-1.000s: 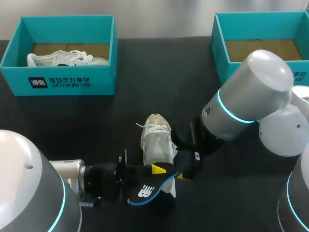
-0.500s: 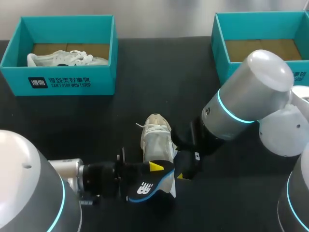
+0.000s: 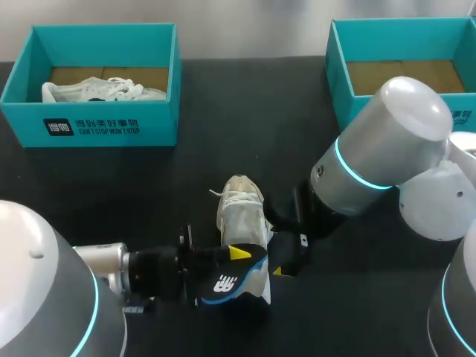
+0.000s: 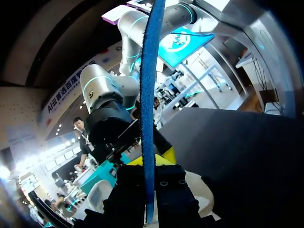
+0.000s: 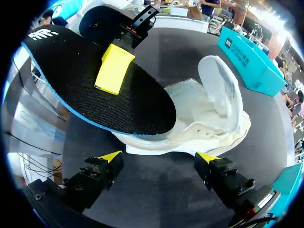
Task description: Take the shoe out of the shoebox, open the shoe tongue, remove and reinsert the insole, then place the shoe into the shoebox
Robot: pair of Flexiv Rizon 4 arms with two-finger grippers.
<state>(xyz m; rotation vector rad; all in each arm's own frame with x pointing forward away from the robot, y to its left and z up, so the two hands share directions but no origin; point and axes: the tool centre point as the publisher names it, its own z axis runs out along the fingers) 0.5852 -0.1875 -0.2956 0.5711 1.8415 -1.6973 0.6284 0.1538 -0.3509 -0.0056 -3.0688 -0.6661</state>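
Black table (image 3: 223,149), near edge: the left gripper (image 3: 238,256), clamped on the dark insole (image 3: 222,284), has nudged it over the past second closer to the heel of the white shoe (image 3: 239,216) just ahead, suggesting reinsertion is starting; beyond, the right gripper (image 5: 158,157) stands spread open at the shoe's side, teal shoebox (image 3: 401,52) well behind

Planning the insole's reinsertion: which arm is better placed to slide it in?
Left. The left claw is shut on the insole, one end at the shoe; the right claw is open, holding nothing.
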